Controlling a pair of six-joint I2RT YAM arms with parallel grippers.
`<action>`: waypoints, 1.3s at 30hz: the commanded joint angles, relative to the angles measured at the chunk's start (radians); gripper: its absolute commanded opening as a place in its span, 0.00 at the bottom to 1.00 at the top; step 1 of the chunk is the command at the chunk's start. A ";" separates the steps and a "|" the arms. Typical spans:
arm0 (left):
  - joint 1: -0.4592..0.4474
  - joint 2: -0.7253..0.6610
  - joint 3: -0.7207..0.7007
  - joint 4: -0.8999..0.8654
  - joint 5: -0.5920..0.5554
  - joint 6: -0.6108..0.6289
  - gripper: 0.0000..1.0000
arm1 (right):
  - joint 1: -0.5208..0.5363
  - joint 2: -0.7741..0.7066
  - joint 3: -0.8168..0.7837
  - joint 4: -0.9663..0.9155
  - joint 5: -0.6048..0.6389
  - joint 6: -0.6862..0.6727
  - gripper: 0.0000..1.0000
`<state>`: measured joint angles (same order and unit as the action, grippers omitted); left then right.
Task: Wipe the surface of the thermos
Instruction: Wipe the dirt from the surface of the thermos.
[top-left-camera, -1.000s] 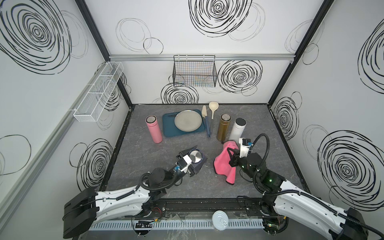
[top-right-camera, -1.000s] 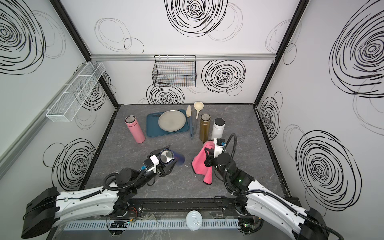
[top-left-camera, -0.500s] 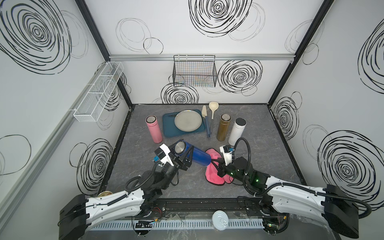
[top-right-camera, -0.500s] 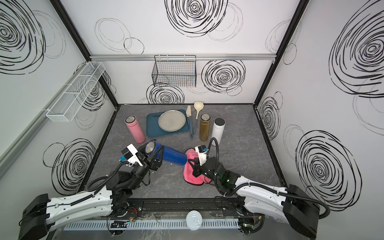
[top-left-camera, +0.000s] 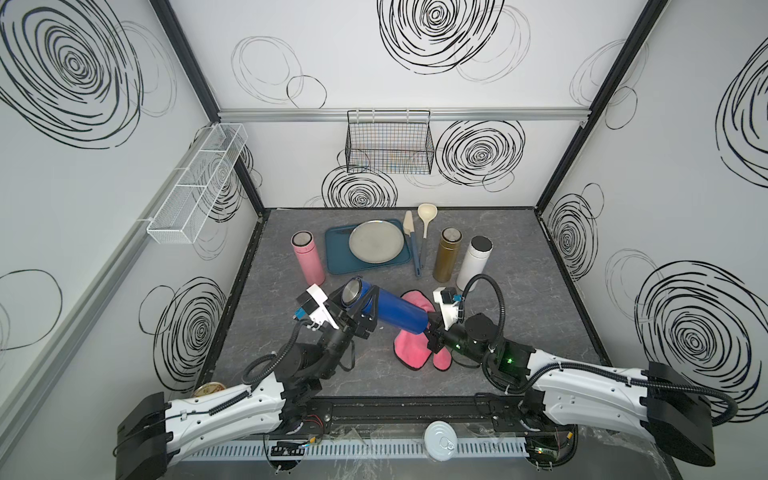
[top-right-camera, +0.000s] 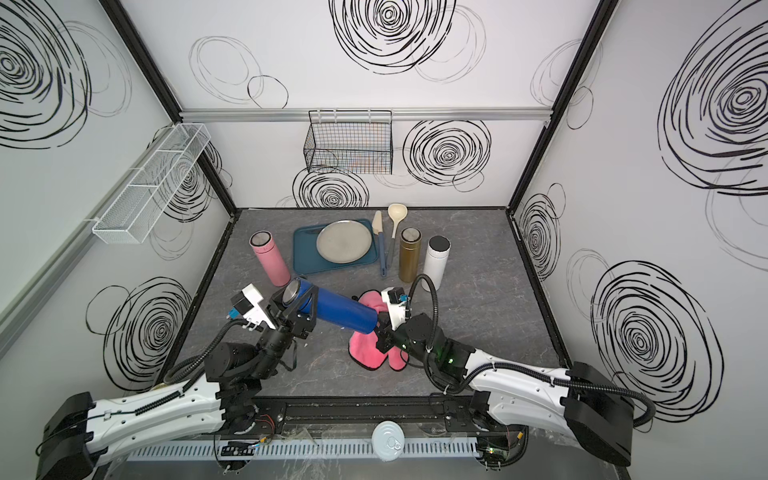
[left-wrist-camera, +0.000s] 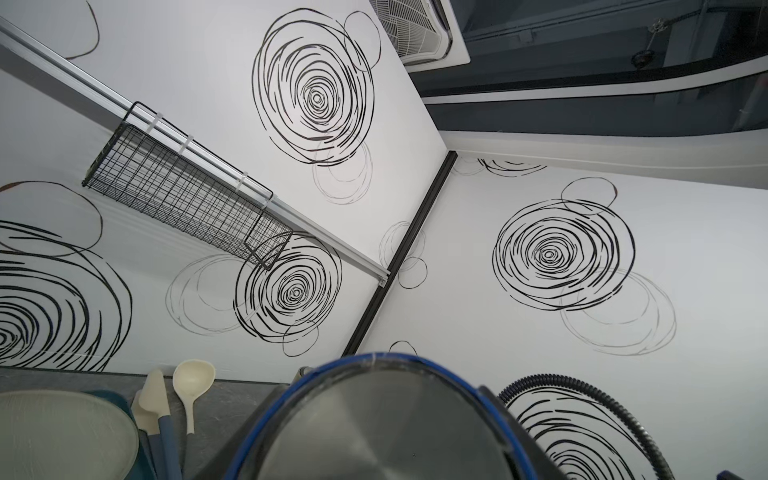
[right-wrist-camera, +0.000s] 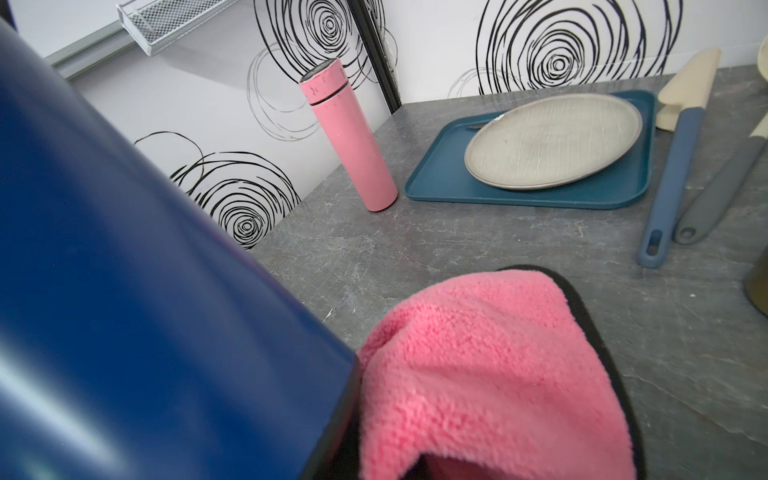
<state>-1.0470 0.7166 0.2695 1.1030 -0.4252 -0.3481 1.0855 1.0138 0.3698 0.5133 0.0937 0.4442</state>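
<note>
- Right wrist view is being taken up largely by the blue thermos (right-wrist-camera: 124, 291), with the pink cloth (right-wrist-camera: 478, 374) being pressed against its dark-rimmed end.
- In both top views the blue thermos (top-left-camera: 395, 313) (top-right-camera: 340, 311) is being held clear of the desk (top-left-camera: 519, 299). It is tilted, its steel-faced end up toward the left arm and its other end toward the right arm.
- The blue thermos is being grasped by the left pincer (top-left-camera: 355, 305), which is clenched around the barrel just behind the steel-faced end.
- The pink cloth (top-left-camera: 411, 353) is being gripped by the right pincer (top-left-camera: 430, 330), whose jaws are shut on a fold. The rest of the cloth is hanging below; whether it is reaching the desk cannot be told.
- Picking up both things is judged done, and wiping is judged to be under way at one end only.
- The middle of the barrel and the steel-faced end are being left bare of cloth. How much has been rubbed already cannot be told.
- What is judged left: the cloth being drawn along the barrel, the other sides being turned to it, and the blue thermos being set down.
- The pink thermos (top-left-camera: 308, 257), gold thermos (top-left-camera: 446, 253) and white thermos (top-left-camera: 473, 262) are standing upright at the back, and none is being touched.
</note>
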 joint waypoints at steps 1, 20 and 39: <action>-0.001 -0.022 0.019 0.057 -0.024 -0.024 0.00 | 0.025 -0.034 -0.015 0.088 -0.023 -0.034 0.00; 0.104 -0.084 0.042 -0.063 0.071 -0.253 0.00 | -0.046 -0.152 -0.111 0.186 -0.050 -0.131 0.00; 0.106 -0.121 0.040 -0.089 0.062 -0.260 0.00 | 0.060 -0.379 -0.234 0.276 -0.074 -0.290 0.00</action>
<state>-0.9432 0.6075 0.2699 0.9283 -0.3840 -0.5812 1.1454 0.6598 0.1234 0.7376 -0.0021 0.1848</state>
